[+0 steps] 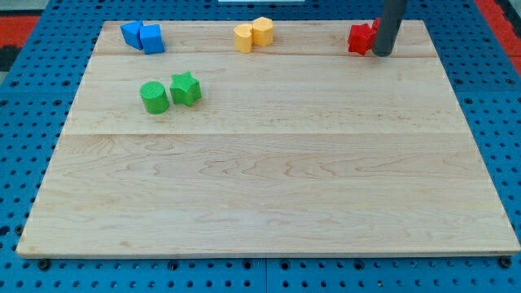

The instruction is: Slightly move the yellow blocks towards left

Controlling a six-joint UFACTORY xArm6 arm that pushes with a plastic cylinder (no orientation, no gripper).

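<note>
Two yellow blocks sit touching at the view's top centre: a rounded, heart-like one [243, 38] on the left and a hexagonal one [262, 31] on the right. My tip [382, 54] is at the view's top right, touching the right side of a red block [359, 39]. The tip is well to the right of the yellow blocks, apart from them.
Two blue blocks [143, 37] sit together at the top left. A green cylinder [154, 97] and a green star [186, 88] sit side by side below them. The wooden board [269, 187] lies on a blue perforated table.
</note>
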